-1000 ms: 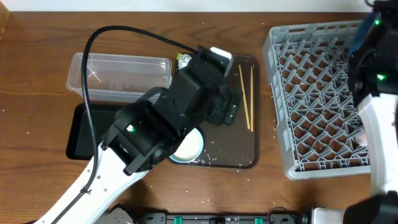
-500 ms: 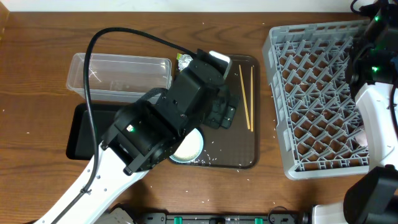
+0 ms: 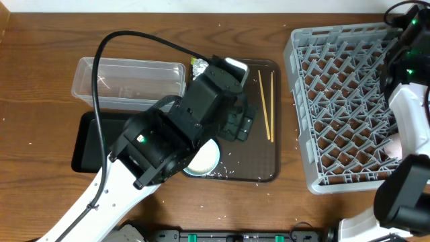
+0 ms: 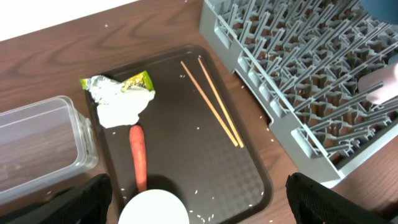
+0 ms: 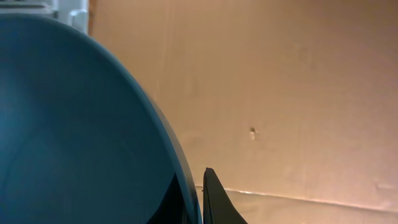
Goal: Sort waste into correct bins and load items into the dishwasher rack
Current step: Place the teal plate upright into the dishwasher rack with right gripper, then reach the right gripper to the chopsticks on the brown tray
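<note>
Your left pincer is released, its two dark fingers spread wide at the bottom corners of the left wrist view with nothing between them. It hangs over the brown tray. The white-inside bowl sits just under it, nearer the left finger. The carrot stick lies lengthwise just beyond the bowl, and its far end touches the crumpled white-and-green wrapper. The chopsticks lie side by side on the tray's right half, slanting toward the rack, and rice grains are scattered across the tray near the bowl. From overhead, the clear tub stands on the bench left of the brown tray, with the black tray in front of it, partly under your left arm. Your right pincer is clenched on the dark-blue plate. The plate fills the left of the right wrist view, its rim running down between the two fingertips you can see there. That arm stands at the rack's far right edge.
</note>
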`<state>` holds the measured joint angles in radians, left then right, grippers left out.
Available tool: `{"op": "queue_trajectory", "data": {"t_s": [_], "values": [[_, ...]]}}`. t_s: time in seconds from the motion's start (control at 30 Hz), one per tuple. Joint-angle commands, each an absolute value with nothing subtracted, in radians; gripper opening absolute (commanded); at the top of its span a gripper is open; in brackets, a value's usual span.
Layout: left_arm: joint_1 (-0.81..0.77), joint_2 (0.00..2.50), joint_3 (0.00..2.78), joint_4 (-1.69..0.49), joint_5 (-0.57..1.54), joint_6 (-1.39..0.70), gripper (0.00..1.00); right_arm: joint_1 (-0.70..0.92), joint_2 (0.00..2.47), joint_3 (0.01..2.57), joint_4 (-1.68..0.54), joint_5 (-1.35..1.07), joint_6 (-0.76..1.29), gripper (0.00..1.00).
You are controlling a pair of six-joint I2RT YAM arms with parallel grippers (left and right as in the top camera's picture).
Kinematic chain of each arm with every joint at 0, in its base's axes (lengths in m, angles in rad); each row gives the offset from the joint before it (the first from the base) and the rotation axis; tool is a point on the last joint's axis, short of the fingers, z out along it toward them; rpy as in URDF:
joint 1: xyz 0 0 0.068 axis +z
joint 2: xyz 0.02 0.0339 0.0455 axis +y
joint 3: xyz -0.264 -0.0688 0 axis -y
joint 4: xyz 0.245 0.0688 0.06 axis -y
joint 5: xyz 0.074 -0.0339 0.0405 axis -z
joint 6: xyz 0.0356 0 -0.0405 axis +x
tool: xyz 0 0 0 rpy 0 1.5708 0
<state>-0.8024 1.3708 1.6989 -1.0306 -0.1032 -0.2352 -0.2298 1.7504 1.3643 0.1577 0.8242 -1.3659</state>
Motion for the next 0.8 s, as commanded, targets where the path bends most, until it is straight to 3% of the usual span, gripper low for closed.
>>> {"op": "queue_trajectory", "data": {"t_s": [0.0, 0.2, 0.23, 0.3, 0.37, 0.53, 0.77], "values": [[-0.804, 1.365, 1.712, -1.039, -0.096, -0.229, 0.9, -0.222, 1.77, 1.376, 0.164, 0.82, -1.327, 0.01], [-0.804, 1.367, 1.712, -1.039, -0.096, -0.229, 0.9, -0.192, 1.81, 1.376, 0.138, 0.822, -1.314, 0.03], [-0.804, 1.367, 1.712, -1.039, -0.096, -0.229, 0.9, -0.185, 1.811, 1.376, 0.137, 0.822, -1.313, 0.14], [-0.804, 1.367, 1.712, -1.039, -0.096, -0.229, 0.9, -0.163, 1.811, 1.376, 0.131, 0.814, -1.305, 0.48], [-0.804, 1.367, 1.712, -1.039, -0.096, -0.229, 0.9, -0.133, 1.809, 1.376, 0.131, 0.804, -1.274, 0.66], [-0.804, 1.367, 1.712, -1.039, -0.096, -0.229, 1.0, -0.06, 1.809, 1.376, 0.122, 0.805, -1.199, 0.83], [-0.804, 1.367, 1.712, -1.051, -0.096, -0.229, 0.98, 0.015, 1.809, 1.376, 0.088, 0.841, -1.008, 0.93]]}}
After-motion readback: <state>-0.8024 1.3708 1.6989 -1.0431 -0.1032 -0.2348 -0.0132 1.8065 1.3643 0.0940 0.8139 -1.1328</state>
